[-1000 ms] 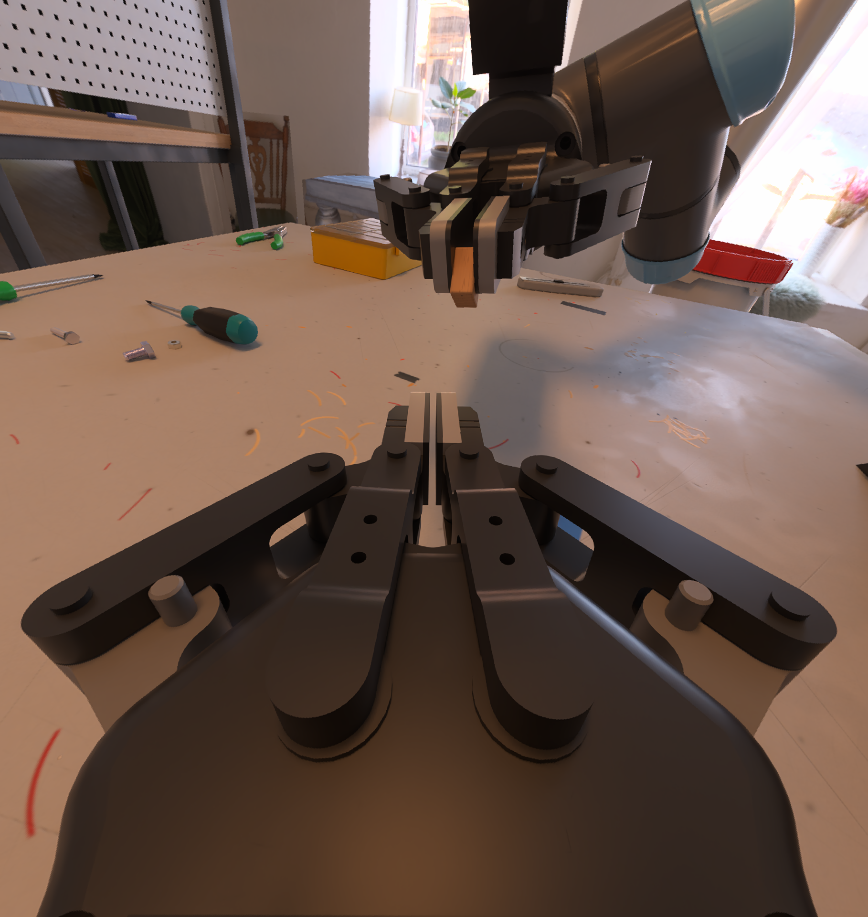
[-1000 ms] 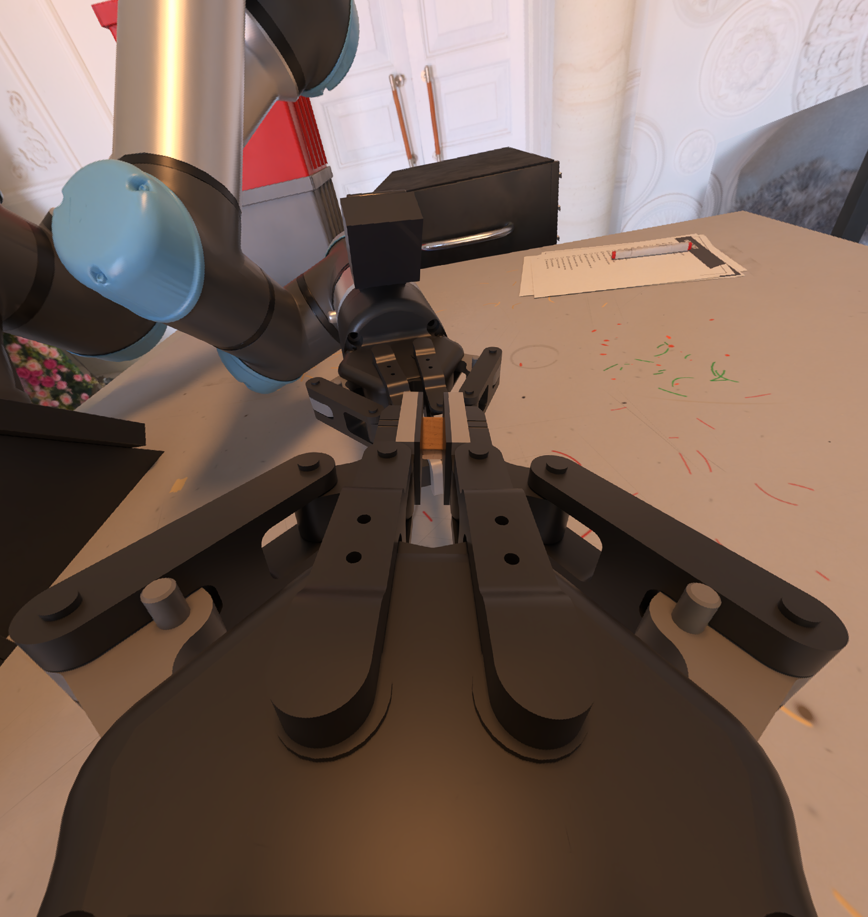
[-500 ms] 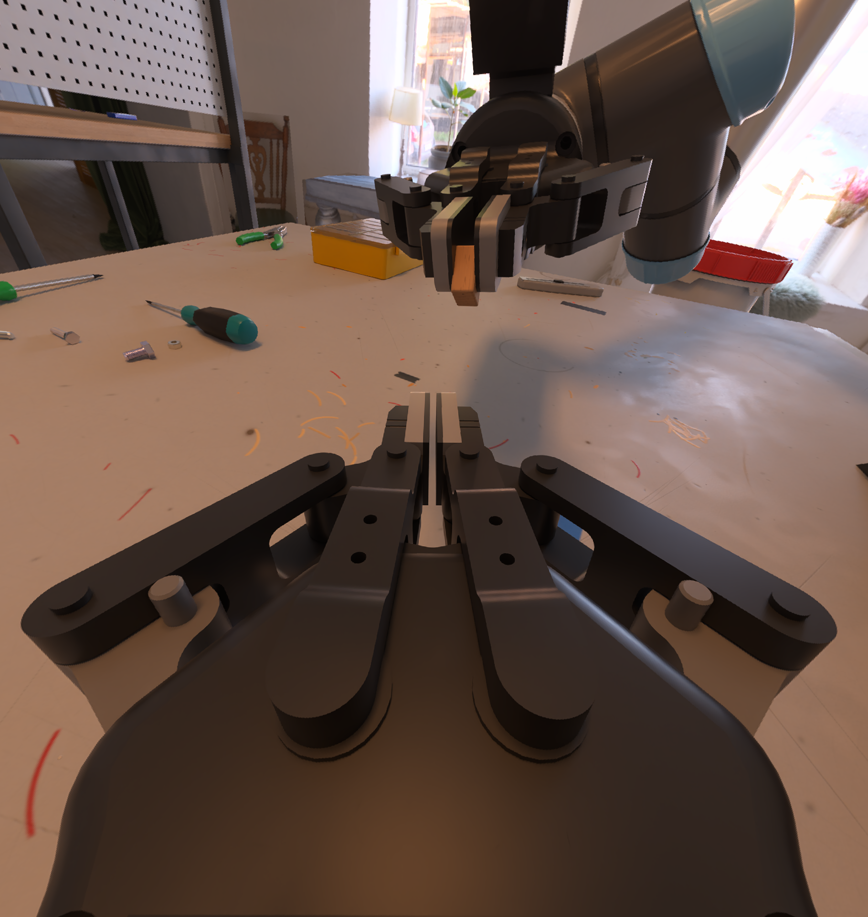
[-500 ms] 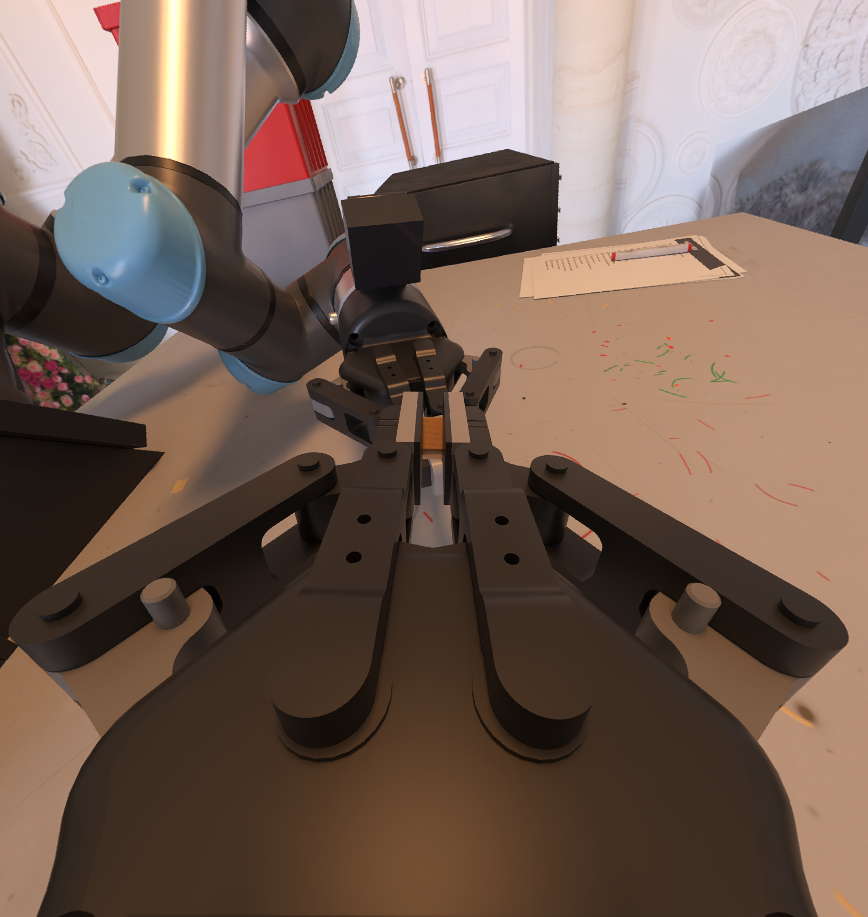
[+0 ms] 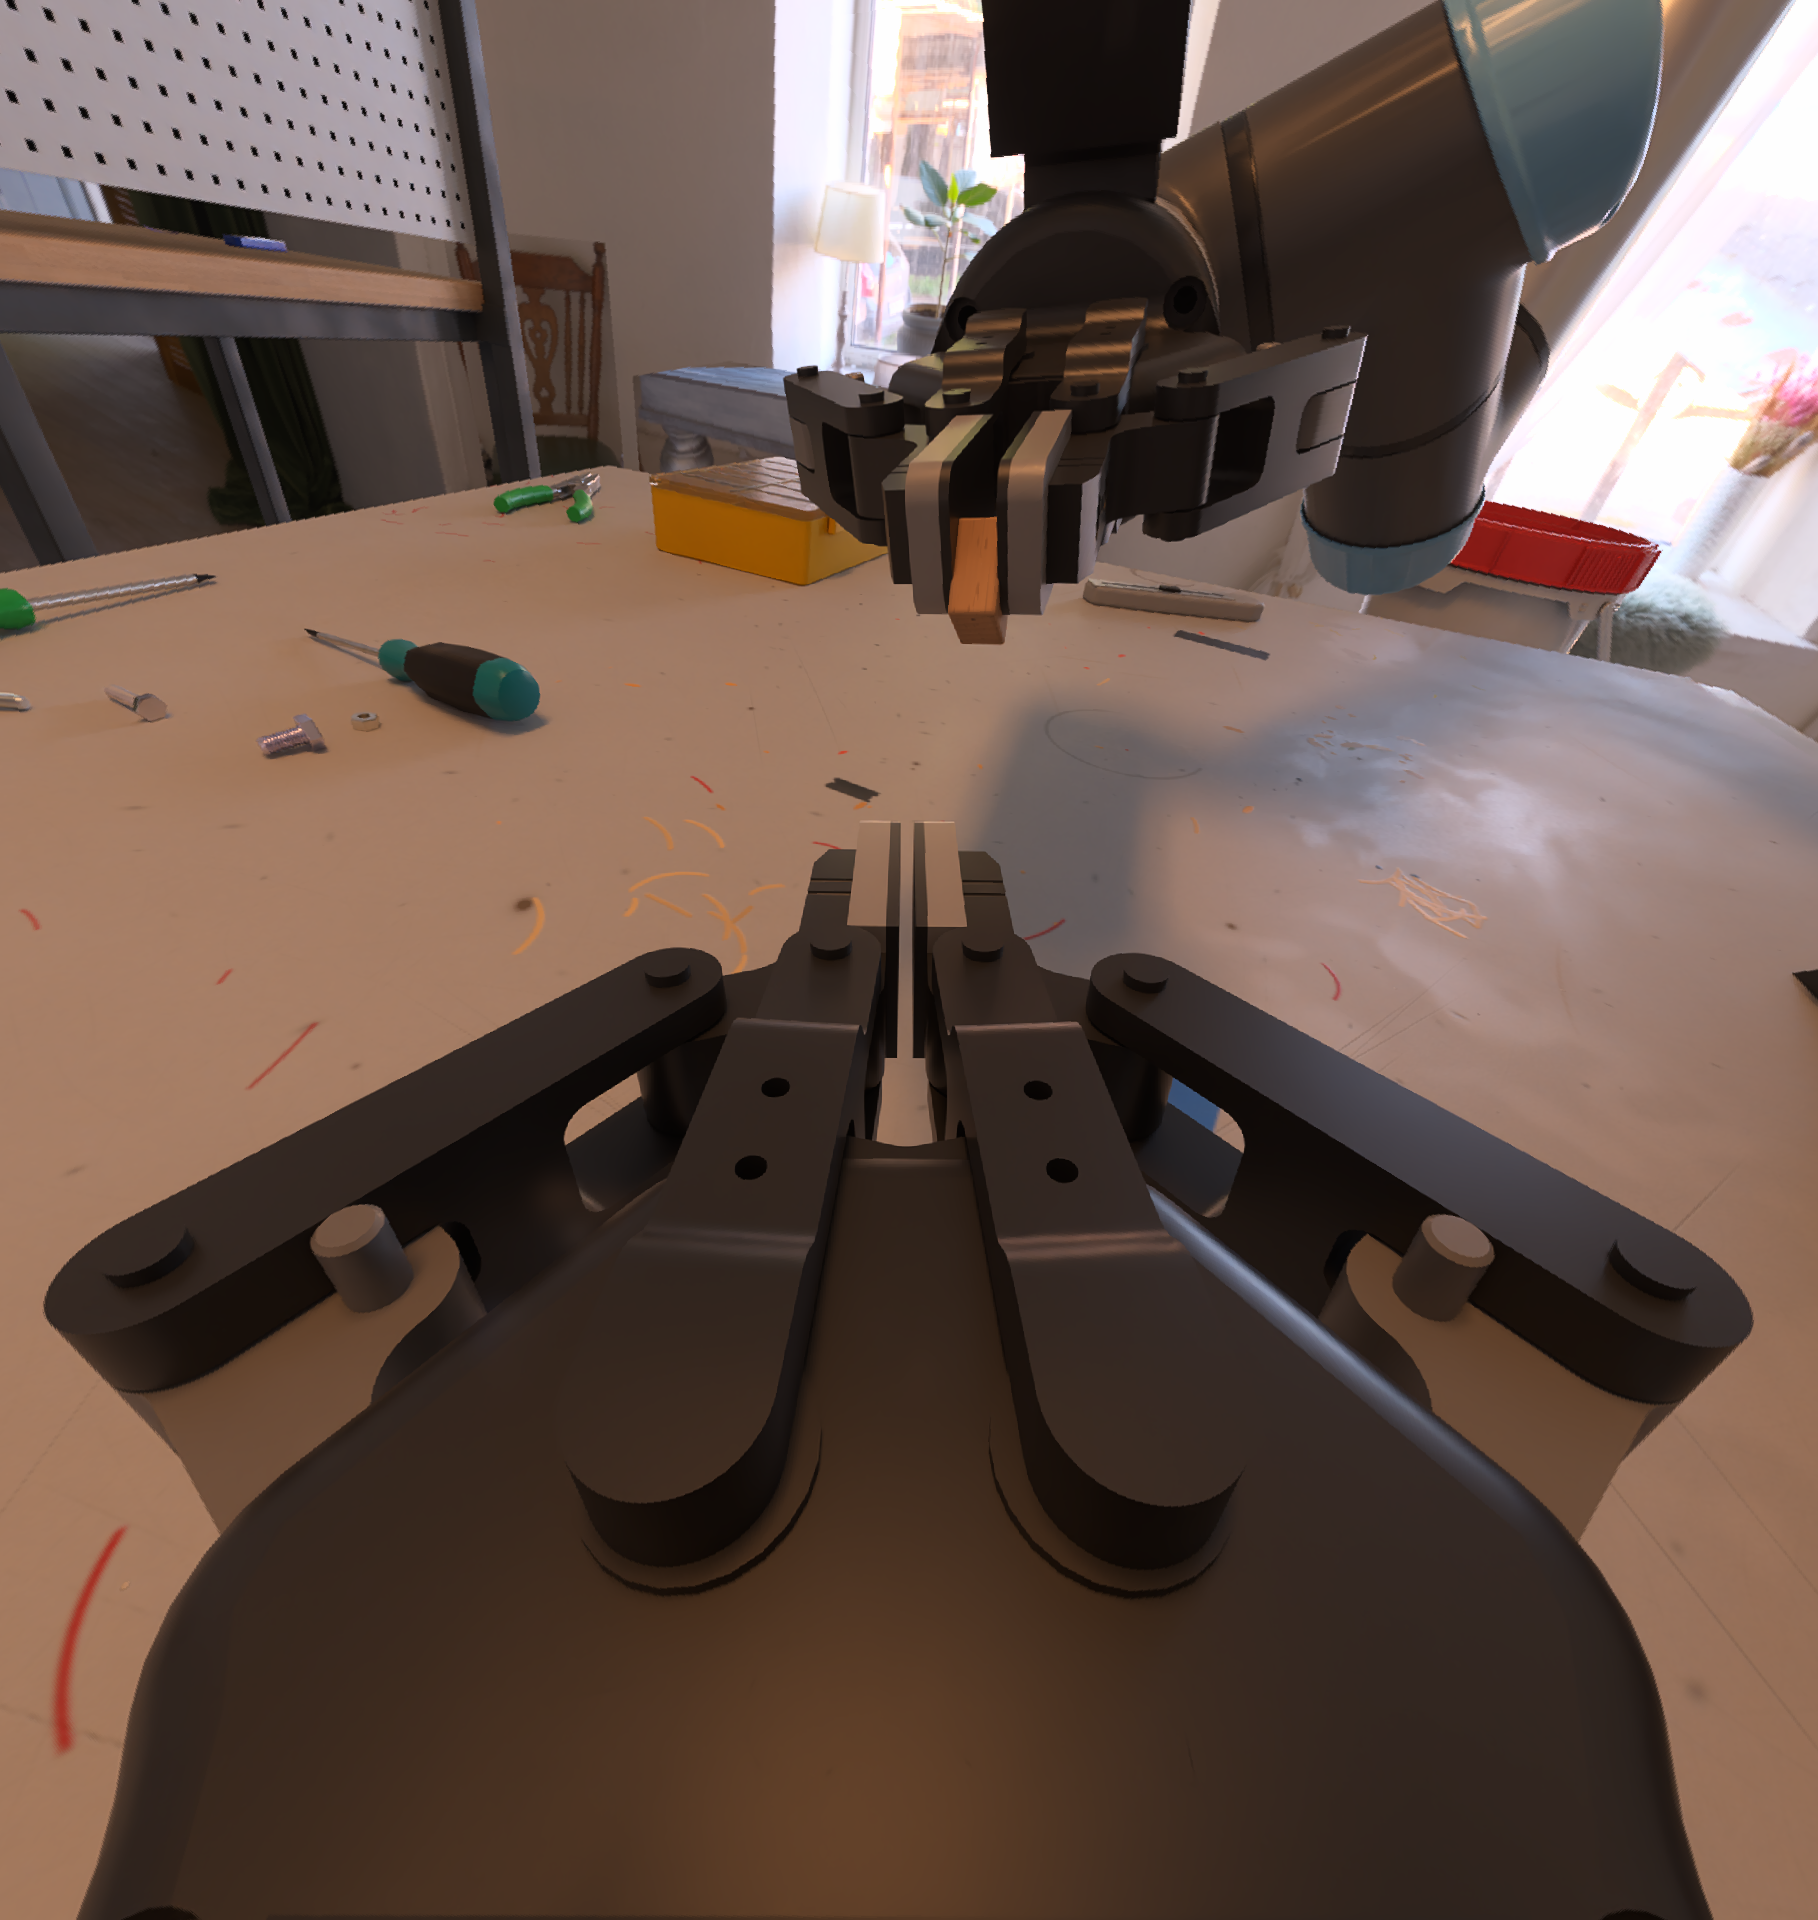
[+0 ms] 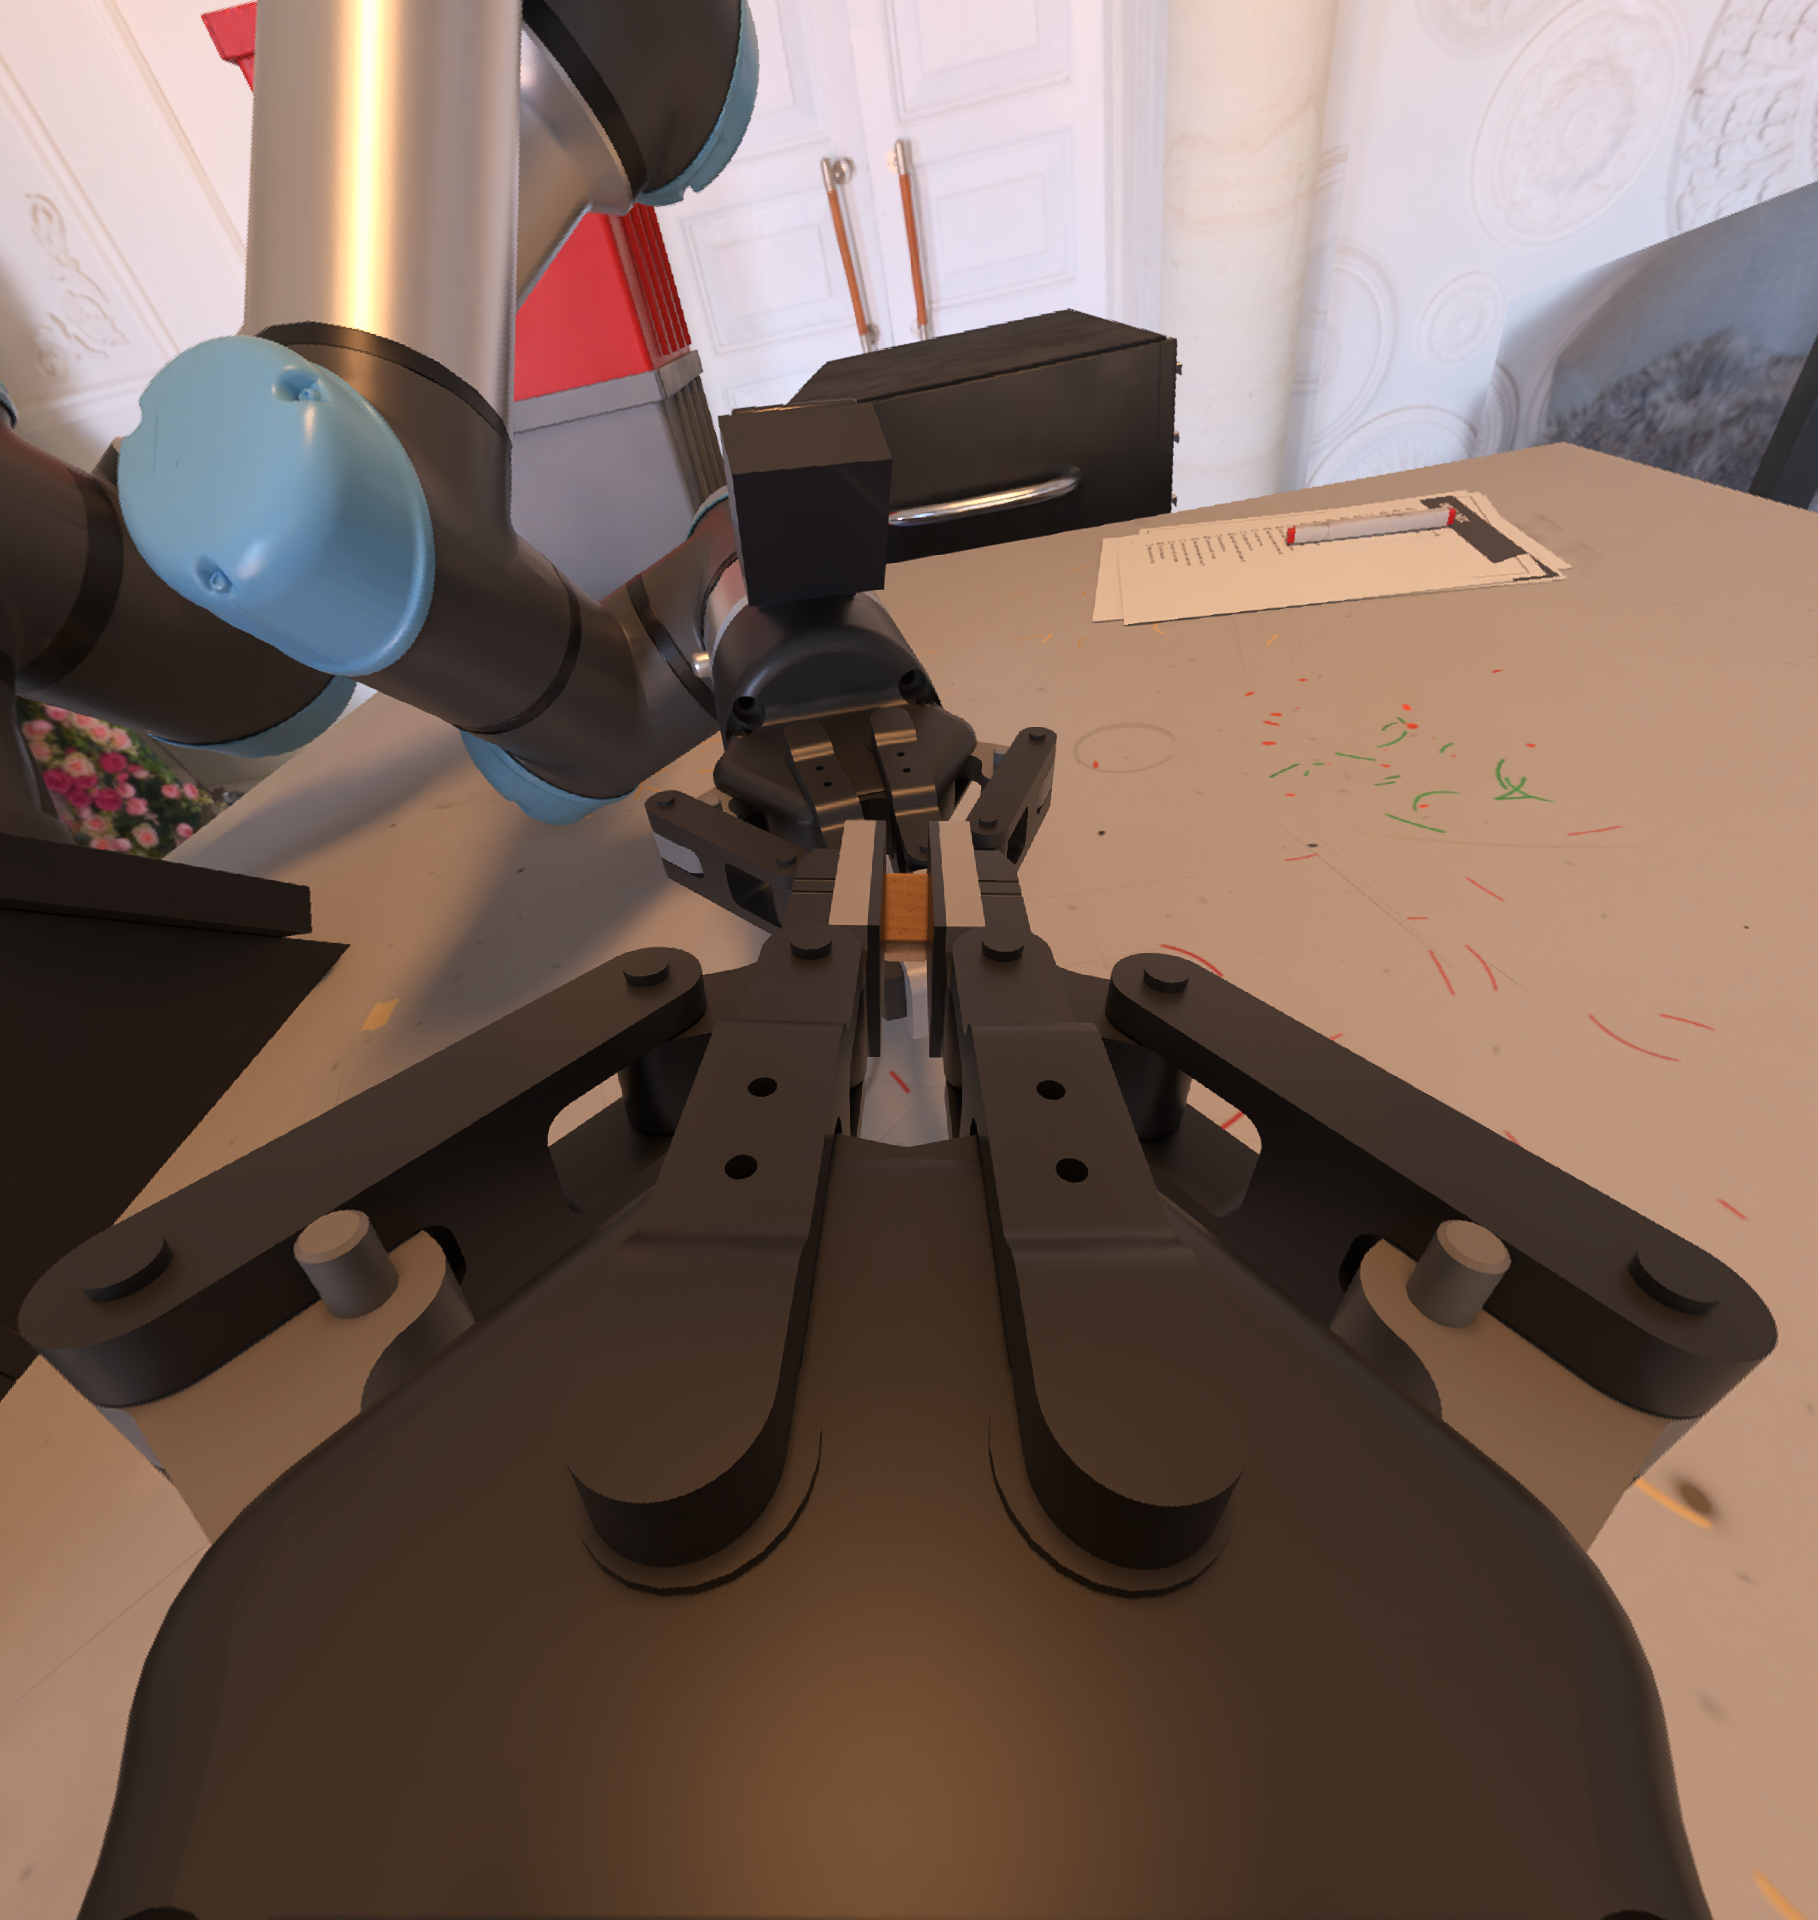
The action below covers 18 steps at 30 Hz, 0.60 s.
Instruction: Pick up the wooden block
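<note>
The wooden block (image 6: 906, 906) is a small light-brown piece clamped between the pads of my right gripper (image 6: 906, 840). In the left wrist view the same block (image 5: 976, 584) hangs from the right gripper (image 5: 978, 608), held clear above the table (image 5: 469, 914). My left gripper (image 5: 906, 831) is shut and empty, low over the table and pointing toward the right gripper. It also shows in the right wrist view (image 6: 889, 821), just beyond the block.
On the table lie a teal-handled screwdriver (image 5: 458, 677), a bolt (image 5: 290, 739), green pliers (image 5: 546, 496), a yellow box (image 5: 754, 525) and a grey bar (image 5: 1170, 600). Papers with a pen (image 6: 1331, 556) and a black drawer unit (image 6: 988, 436) are in the right wrist view.
The right gripper with the block has shifted very slightly to the right in the left wrist view. The left gripper has not moved.
</note>
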Motion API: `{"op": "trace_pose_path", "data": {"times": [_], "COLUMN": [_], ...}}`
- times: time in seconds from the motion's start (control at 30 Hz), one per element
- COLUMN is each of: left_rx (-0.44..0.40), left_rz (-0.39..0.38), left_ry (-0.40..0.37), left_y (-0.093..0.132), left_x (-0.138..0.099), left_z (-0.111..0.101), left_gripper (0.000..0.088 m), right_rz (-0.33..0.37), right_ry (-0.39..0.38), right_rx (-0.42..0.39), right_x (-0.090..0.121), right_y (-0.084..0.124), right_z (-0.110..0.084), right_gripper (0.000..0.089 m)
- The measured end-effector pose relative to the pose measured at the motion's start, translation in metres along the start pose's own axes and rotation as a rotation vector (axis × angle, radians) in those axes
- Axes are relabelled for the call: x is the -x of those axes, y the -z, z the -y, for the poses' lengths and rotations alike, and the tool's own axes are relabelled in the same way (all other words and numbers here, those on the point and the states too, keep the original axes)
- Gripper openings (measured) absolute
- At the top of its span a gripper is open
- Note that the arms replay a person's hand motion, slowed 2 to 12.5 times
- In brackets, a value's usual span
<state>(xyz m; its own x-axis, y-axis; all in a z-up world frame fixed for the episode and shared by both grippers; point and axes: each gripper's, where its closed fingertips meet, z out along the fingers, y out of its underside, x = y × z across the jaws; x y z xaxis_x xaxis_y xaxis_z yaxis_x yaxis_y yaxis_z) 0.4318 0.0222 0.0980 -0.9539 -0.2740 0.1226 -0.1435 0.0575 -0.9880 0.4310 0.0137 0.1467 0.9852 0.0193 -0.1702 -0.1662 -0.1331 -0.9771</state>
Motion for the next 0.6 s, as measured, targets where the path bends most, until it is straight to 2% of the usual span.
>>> {"op": "trace_pose_path", "data": {"times": [0.6], "left_rx": [0.001], "left_rz": [-0.001], "left_ry": [0.001], "left_y": [-0.0001], "left_x": [0.0000], "left_z": [-0.0002], "left_gripper": [0.0023], "right_rz": [0.013], "right_ry": [0.004], "right_rx": [-0.002], "right_x": [0.0024], "right_y": [-0.0007], "right_z": [0.0003], "right_gripper": [0.0070]}}
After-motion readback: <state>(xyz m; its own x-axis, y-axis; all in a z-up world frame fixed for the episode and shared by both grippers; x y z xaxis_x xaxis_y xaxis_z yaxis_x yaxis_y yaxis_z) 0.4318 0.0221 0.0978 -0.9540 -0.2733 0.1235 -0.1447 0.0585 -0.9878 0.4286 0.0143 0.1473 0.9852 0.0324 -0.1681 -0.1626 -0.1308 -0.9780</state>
